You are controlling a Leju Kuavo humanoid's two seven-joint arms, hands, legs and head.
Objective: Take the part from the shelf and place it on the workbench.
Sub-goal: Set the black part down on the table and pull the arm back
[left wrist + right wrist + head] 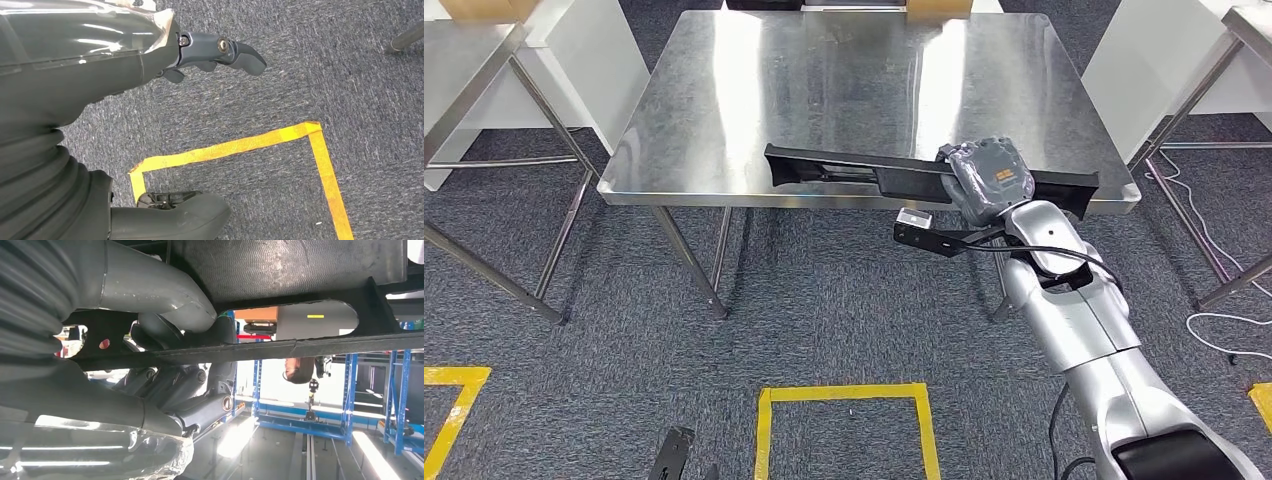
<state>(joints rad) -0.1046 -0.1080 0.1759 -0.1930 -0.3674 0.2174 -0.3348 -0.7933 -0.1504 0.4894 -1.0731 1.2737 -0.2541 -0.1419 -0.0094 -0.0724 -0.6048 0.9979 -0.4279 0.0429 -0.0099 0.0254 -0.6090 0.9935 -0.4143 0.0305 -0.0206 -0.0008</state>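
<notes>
Right hand [990, 178] wrapped around long black plastic part [854, 172], held lengthwise over near edge of shiny steel surface [824, 90]. Left hand [220, 52] hanging above grey carpet [300, 75], fingers loosely apart, holding nothing.

No legible text or labels.
</notes>
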